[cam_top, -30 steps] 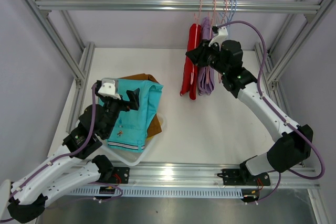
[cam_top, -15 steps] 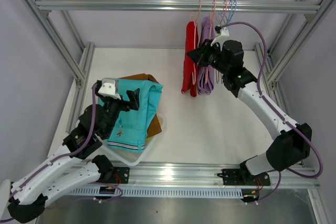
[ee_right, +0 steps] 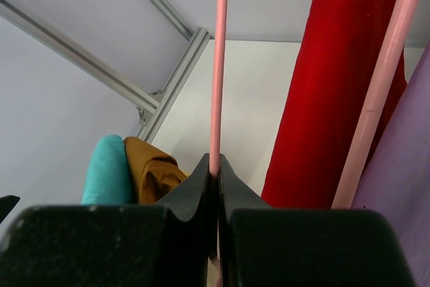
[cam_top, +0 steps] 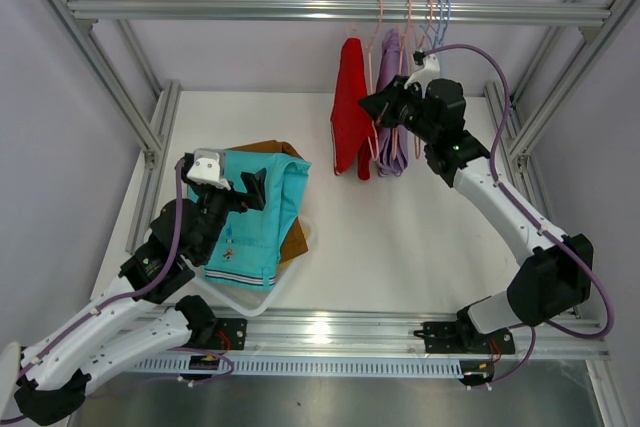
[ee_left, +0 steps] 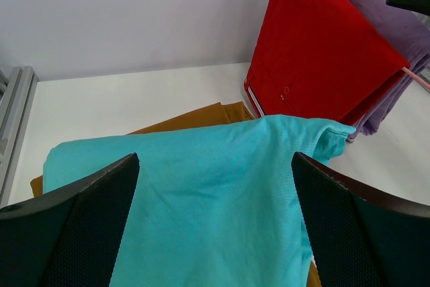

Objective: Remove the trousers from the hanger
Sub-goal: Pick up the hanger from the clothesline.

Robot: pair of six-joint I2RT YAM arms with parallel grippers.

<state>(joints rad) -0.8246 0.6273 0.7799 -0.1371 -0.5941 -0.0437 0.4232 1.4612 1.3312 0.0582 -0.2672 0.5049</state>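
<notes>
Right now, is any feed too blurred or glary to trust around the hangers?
Top external: evenly lit and sharp, one glare patch on the near rail. Left wrist: teal trousers and red trousers crisp, its fingers dark and soft. Right wrist: right gripper shut on a pink hanger rod, foreground dark, blurred.

TEXT: none legible in any view | LABELS/BRANDS: none legible on red trousers [cam_top: 349, 112] or teal trousers [cam_top: 262, 209] | NUMBERS/SIGNS: none legible; small mark on teal trousers too small to read
</notes>
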